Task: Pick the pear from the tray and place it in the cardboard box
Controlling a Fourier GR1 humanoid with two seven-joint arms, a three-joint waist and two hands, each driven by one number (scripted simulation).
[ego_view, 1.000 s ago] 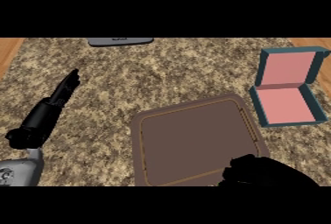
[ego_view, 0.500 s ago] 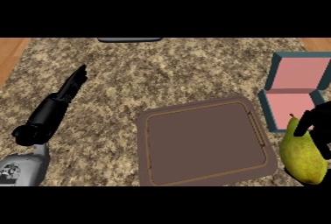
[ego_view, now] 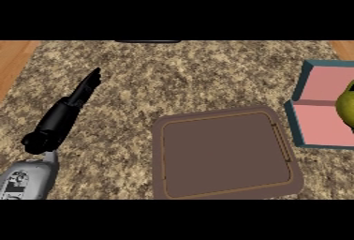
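One pear at the box, tray bare

One yellow-green pear [ego_view: 346, 105] shows at the 3 o'clock edge of the head view, cut off by the frame, in front of the cardboard box [ego_view: 319, 123]. Whether it touches the box or hangs above it cannot be told. The box has a teal outside and a pink lining; its lid stands open towards 12 o'clock, and the pink floor below the pear shows nothing lying on it.

Just beside the box, towards 9 o'clock from it, lies the brown tray [ego_view: 224, 157], a rounded rectangle with a raised rim. Its inside holds nothing. The tray's near edge runs to the lower limit of the view at 6 o'clock.

The right hand does not show, so what its fingers do cannot be told.

At 9 o'clock the left hand [ego_view: 81, 91] rests on its grey forearm, fingers straight and pressed together, pointing towards 1 o'clock, holding nothing, well apart from the tray.

Speckled stone counter [ego_view: 187, 79] lies open between the hand and the tray and up to 12 o'clock, where a dark object [ego_view: 148, 41] is barely seen. Wood strips [ego_view: 14, 58] border the counter at both upper corners.
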